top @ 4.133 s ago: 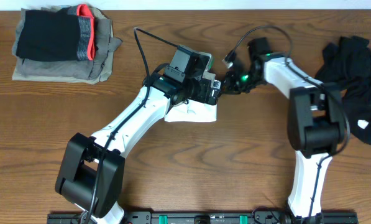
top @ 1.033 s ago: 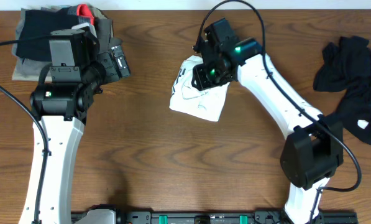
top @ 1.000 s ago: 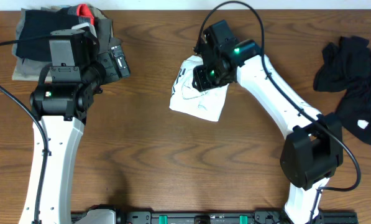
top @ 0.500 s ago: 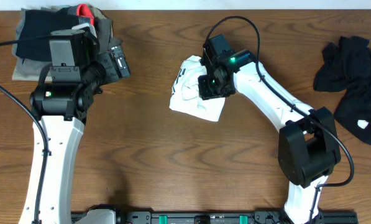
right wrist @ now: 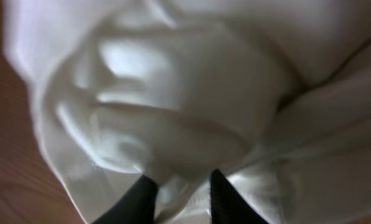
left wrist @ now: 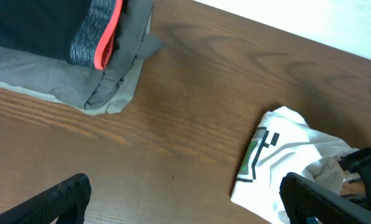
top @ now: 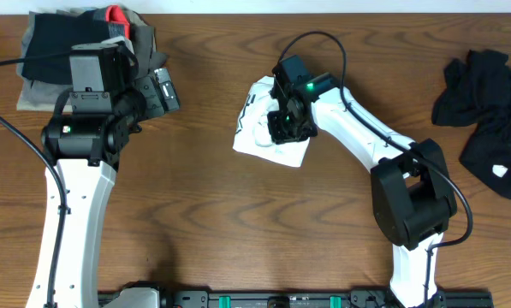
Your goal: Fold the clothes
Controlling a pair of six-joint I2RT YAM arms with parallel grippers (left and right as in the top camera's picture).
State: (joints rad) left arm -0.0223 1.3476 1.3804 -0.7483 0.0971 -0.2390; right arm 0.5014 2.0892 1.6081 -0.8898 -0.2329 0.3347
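- Overhead view: a crumpled white T-shirt (top: 257,139) of soft fabric, with small dark print, lies bunched near the middle of the brown wooden table (top: 238,231).
- The right end effector (top: 287,127) is down on the right part of that shirt, its arm reaching in from the lower right.
- Right wrist view: white cloth fills nearly the whole picture. The two dark fingertips (right wrist: 139,202) stand close together with a raised fold of the shirt between them, so the end effector is nearly closed and is still closing on the fabric.
- The left end effector (top: 163,88) hangs near the table's far left corner, just beside a stack of folded grey, black and red-trimmed garments (top: 75,60) and well apart from the shirt.
- Left wrist view: its fingers (left wrist: 61,199) sit at the two lower corners, spread wide, with bare wood and part of the shirt between them — it holds nothing.
- A loose heap of black garments (top: 486,94) lies at the right edge of the table, well apart from the shirt; a small white patch (top: 499,170) shows on its lower part.
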